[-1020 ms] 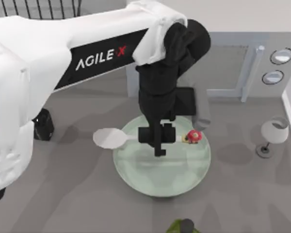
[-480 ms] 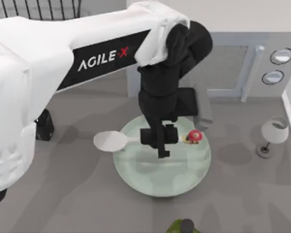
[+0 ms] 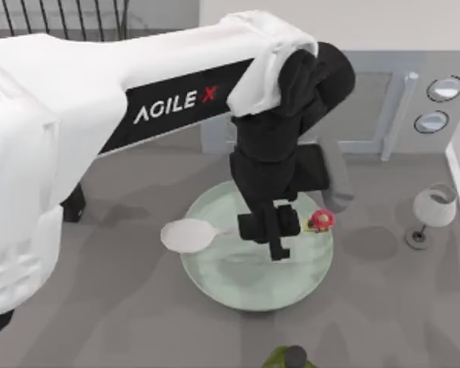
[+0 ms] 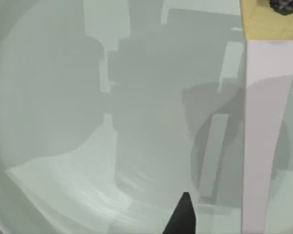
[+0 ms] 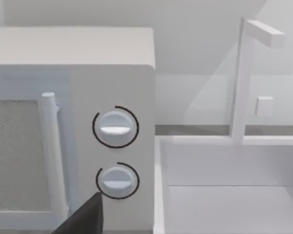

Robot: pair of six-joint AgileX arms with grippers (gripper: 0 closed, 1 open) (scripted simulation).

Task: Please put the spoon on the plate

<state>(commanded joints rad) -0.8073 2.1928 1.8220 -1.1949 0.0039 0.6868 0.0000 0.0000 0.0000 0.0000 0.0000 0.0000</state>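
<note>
In the top view my left tool [image 3: 277, 239] hangs over the middle of the plate [image 3: 215, 287], which sits at lower centre of the frame on the grey worktop [image 3: 123, 307]. It is clamped on the handle of the spoon [image 3: 188, 234]. The spoon's white bowl juts past the plate's left rim, and its red ornament lies near the right rim. A wine glass [image 3: 432, 211] stands well apart at the right edge (upright). The right wrist view faces a microwave [image 5: 88, 122].

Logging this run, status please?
Left gripper shut on white mushroom-tipped spoon, over pale green glassy plate. Spoon bowl overhangs plate's left rim. Nothing in the way.
</note>
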